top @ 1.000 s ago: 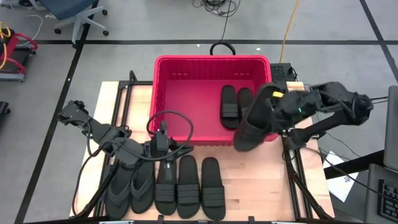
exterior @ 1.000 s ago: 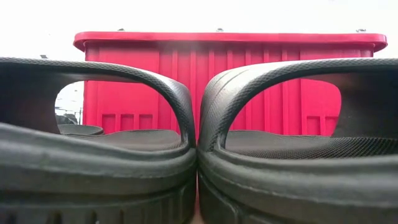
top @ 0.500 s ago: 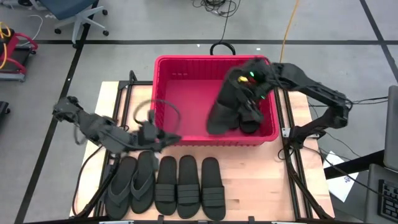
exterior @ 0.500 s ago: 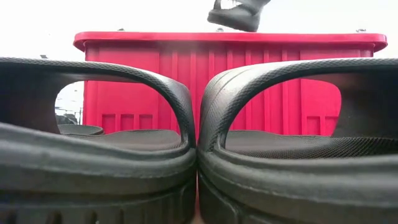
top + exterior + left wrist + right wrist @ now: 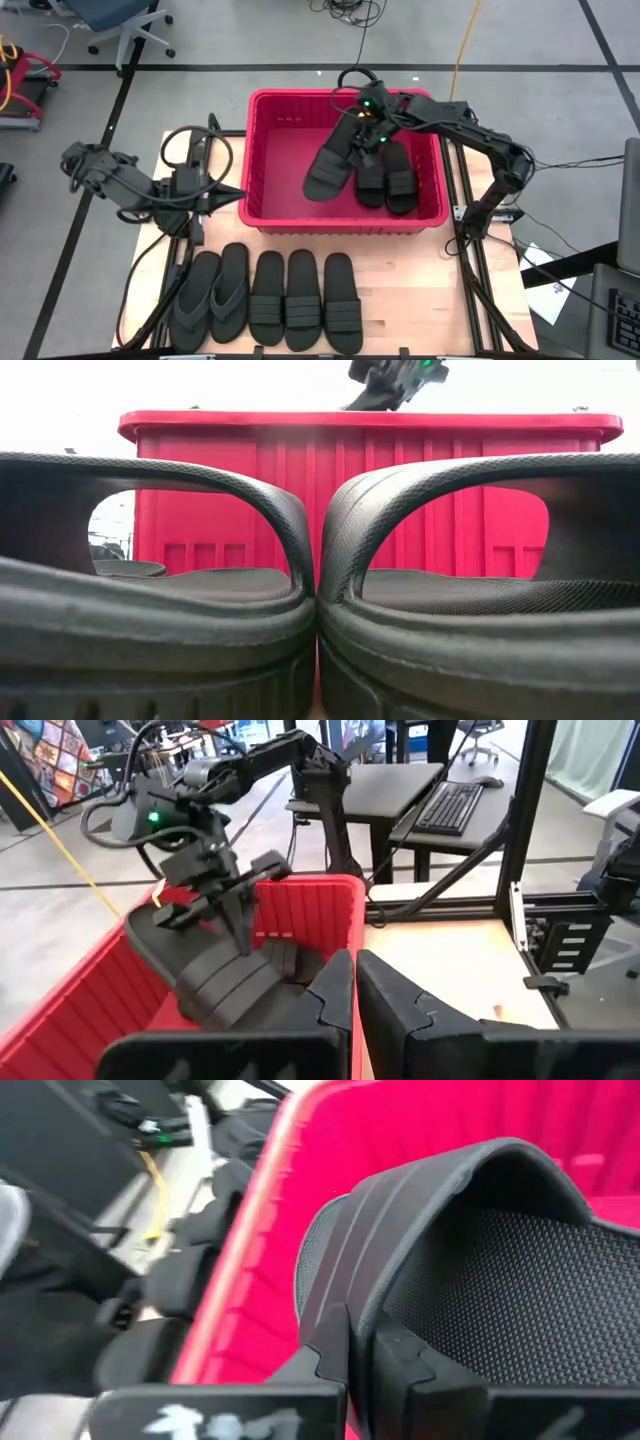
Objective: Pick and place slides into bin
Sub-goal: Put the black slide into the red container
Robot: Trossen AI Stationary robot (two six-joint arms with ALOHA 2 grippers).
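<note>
The red bin (image 5: 268, 150) stands at the table's far middle with two black slides (image 5: 385, 180) lying flat on its floor. My right gripper (image 5: 362, 128) is over the bin, shut on a third black band-strap slide (image 5: 328, 170), which also shows in the left wrist view (image 5: 215, 985). Several more slides (image 5: 285, 300) lie in a row on their soles at the near edge, two of them flip-flops (image 5: 212, 300). My left gripper (image 5: 228, 192) is shut and empty beside the bin's left wall. My right gripper pinches the slide's broad ribbed strap (image 5: 335, 1295) near one side of the sole, one finger on the strap's outside and one under it. The fingers come in at a slant, more level than straight down. The slide hangs tilted inside the bin, its lower end (image 5: 312, 187) toward the near left.
In the low view two slides (image 5: 160, 610) fill the foreground in front of the bin's near wall (image 5: 400, 500). Bare table lies to the left and right of the slide row. Black frame rails (image 5: 470, 270) run along both table sides. Cables loop off my left arm (image 5: 190, 145).
My right gripper has carried the slide from over the bin's near right corner down and toward the far left, and now holds it tilted inside the bin. My left gripper has drawn away from the slide row toward the table's far left.
</note>
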